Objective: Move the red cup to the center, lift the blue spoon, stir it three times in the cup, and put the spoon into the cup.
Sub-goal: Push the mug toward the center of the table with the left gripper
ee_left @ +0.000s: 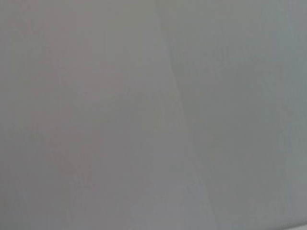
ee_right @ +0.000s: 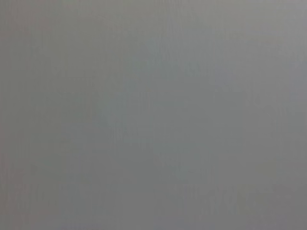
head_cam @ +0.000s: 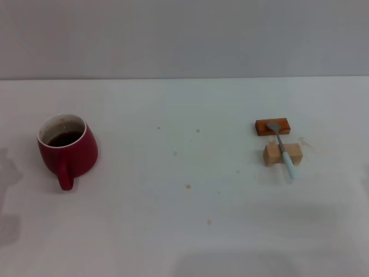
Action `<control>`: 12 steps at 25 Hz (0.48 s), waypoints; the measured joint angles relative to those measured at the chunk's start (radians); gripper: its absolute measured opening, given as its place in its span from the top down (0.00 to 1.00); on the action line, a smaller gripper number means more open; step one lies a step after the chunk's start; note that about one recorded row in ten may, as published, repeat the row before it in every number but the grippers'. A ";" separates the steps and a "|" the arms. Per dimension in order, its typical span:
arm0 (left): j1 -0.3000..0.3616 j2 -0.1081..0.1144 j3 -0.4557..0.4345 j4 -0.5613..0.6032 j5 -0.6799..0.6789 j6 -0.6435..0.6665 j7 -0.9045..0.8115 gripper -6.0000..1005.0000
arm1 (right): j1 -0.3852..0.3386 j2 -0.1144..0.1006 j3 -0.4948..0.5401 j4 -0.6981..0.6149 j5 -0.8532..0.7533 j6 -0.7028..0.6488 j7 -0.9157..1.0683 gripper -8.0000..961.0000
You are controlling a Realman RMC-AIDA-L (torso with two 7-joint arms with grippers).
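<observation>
Dark red glazed ceramic: in the head view the red cup (head_cam: 67, 148) stands upright at the robot's left on the white table (head_cam: 184, 242), well away from the center (head_cam: 185, 167). White inner wall, dark liquid inside, loop handle pointing toward the robot. Judged heavy for its size, rigid, breakable, and slick on the glaze; the liquid will slosh if it is tilted or jerked. Best holds look like the handle or a clamp across the rim wall; the rounded belly would likely slip.

Same view, robot's right: the blue spoon (head_cam: 282, 148) lies across two small blocks, its metal bowl resting on the orange-brown block (head_cam: 272, 126), its neck crossing the tan wooden block (head_cam: 282, 154), and the pale blue handle end sloping down past it toward the robot. Light, stiff, thin. The props keep the shaft off the tabletop, so a pinch across the handle just beyond the tan block looks most workable; the blocks are loose and could shift if nudged. A few brown specks dot the middle of the table.

No arm or pincer appears in the head view; only faint shadows at the left edge.

Left wrist view: plain grey-white surface, nothing identifiable. Left gripper not visible, so its state cannot be told.

Right wrist view: uniform grey, featureless. Right gripper likewise unseen; state cannot be told.

Nothing of the task looks begun: cup uncentred, spoon untouched.
</observation>
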 joint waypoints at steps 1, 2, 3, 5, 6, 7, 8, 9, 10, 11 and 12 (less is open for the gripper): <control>-0.009 0.001 -0.003 0.001 0.000 -0.022 0.024 0.93 | 0.000 0.000 0.000 0.001 0.000 0.000 0.000 0.19; -0.009 0.001 -0.003 0.001 0.000 -0.022 0.024 0.95 | 0.001 0.000 -0.001 0.002 0.000 0.000 0.000 0.19; -0.009 0.001 -0.003 0.001 0.000 -0.022 0.024 0.97 | 0.001 0.000 -0.001 0.002 0.000 0.000 0.000 0.19; -0.030 0.002 0.000 0.004 0.004 -0.053 0.093 1.00 | 0.001 0.000 -0.002 0.003 0.000 -0.001 0.000 0.19; -0.036 0.002 0.002 0.005 0.005 -0.061 0.118 1.00 | 0.002 0.000 -0.003 0.003 0.000 -0.001 0.000 0.19; -0.042 0.002 0.004 0.005 0.007 -0.071 0.144 1.00 | 0.002 0.000 -0.003 0.004 0.000 -0.001 0.000 0.19; -0.042 0.002 0.004 0.005 0.007 -0.071 0.144 1.00 | 0.002 0.000 -0.003 0.004 0.000 -0.001 0.000 0.19; -0.042 0.002 0.004 0.005 0.007 -0.071 0.144 1.00 | 0.002 0.000 -0.003 0.004 0.000 -0.001 0.000 0.19; -0.042 0.002 0.004 0.005 0.007 -0.071 0.144 1.00 | 0.002 0.000 -0.003 0.004 -0.001 -0.001 0.000 0.19; -0.062 0.002 0.008 0.009 0.008 -0.103 0.200 1.00 | 0.002 0.000 -0.003 0.004 -0.003 -0.002 0.000 0.19; -0.073 0.002 0.011 0.015 0.008 -0.124 0.229 1.00 | 0.002 0.000 -0.003 0.004 -0.003 -0.003 0.000 0.19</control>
